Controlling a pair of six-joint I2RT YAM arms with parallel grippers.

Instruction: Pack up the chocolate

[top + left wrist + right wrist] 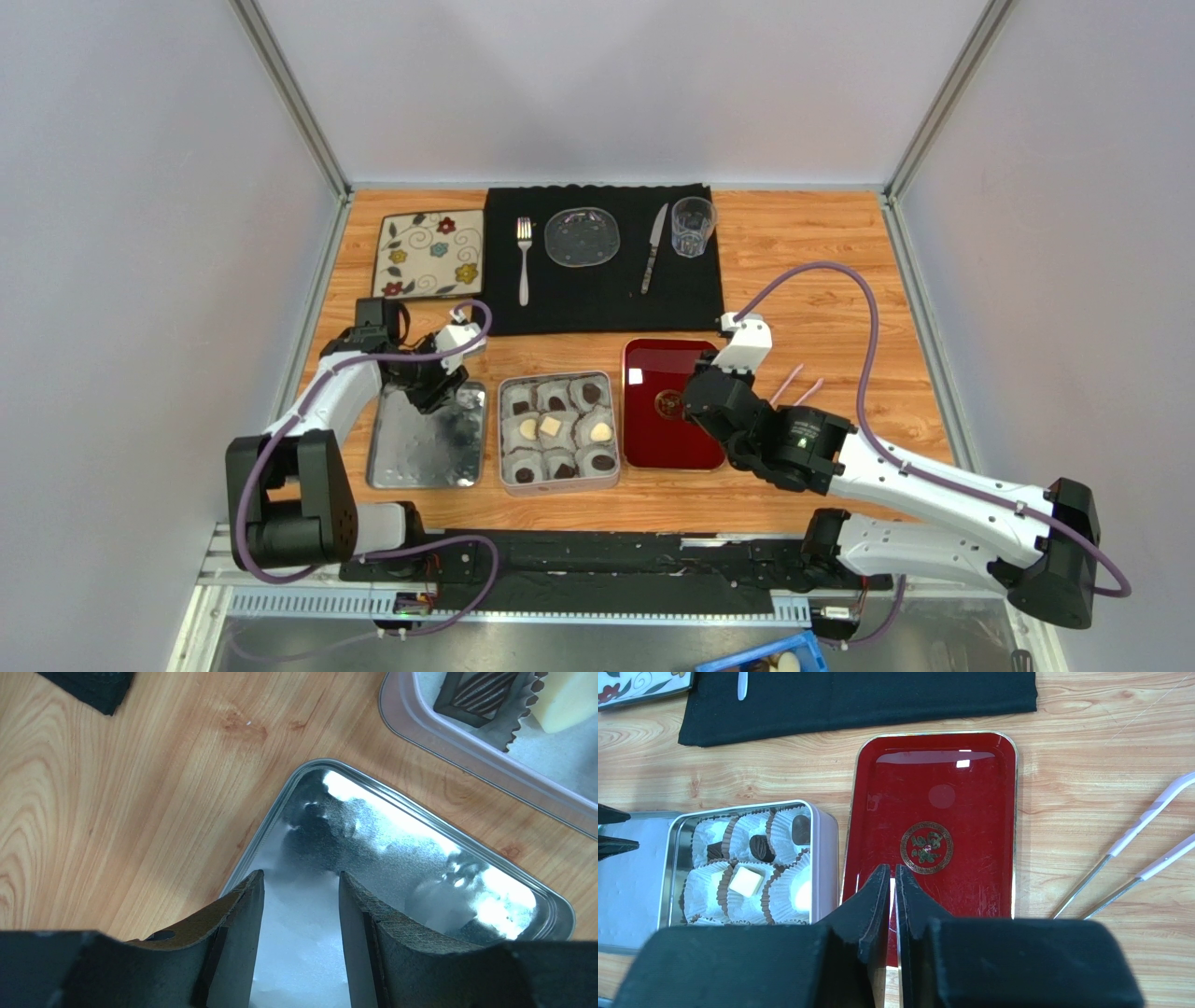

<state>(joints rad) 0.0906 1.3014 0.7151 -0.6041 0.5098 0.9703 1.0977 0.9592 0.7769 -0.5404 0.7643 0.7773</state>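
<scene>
Since every piece of chocolate (551,426) I can find sits in the tin (828,847) at the middle of the surface, each nested in a crinkled white paper cup (787,892), I judge the filling done or nearly so. The tin lies between a silver tray (421,854) on its left and a red tray (934,777) on its right, and I see no sweets on either.

My left gripper (300,876) hangs over a corner of the silver tray, jaws spread with nothing between them. My right gripper (891,869) hovers over the right side of the red tray, jaws pressed almost together and pinching nothing.

I expect these pieces to be light, stiff and smooth, brittle at the edges and easily marked by a hard squeeze. If I had to move one, I would come straight down and pinch gently across two opposite sides. The cup walls look soft and would crumple against the fingers.

Each piece lies flat, top face up. Being round or squarish, they have no real long axis. The dark ridged piece (477,689) shows its ridges running diagonally in the left wrist view. The cream piece (745,880) sits slightly turned against the tin's walls.
</scene>
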